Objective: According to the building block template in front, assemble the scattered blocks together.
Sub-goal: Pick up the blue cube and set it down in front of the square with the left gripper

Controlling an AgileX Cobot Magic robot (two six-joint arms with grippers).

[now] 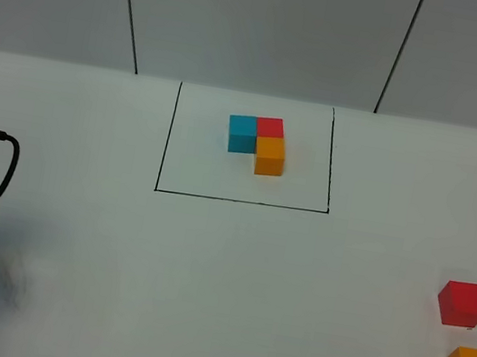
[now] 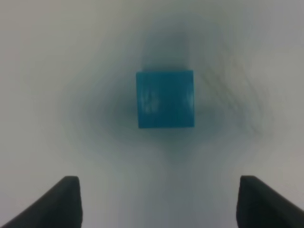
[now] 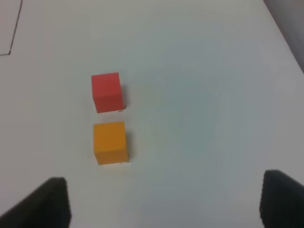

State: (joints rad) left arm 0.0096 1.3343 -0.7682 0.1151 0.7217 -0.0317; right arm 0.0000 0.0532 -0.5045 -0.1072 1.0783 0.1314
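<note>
Left gripper [image 2: 159, 204]: jaws spread wide, nothing held
Blue cube [image 2: 165, 99] straight ahead, centred between jaws, faces square to them, not yet enclosed; left arm far nearer
Right gripper [image 3: 164, 202]: jaws apart, empty, facing red cube [image 3: 106, 91] and orange cube [image 3: 110, 141]
Template [image 1: 258, 142] far centre, framed

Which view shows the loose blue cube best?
Left wrist: the blue cube sits centred and unobstructed. Exterior high shows it small at the left edge. Right wrist misses it.
</note>
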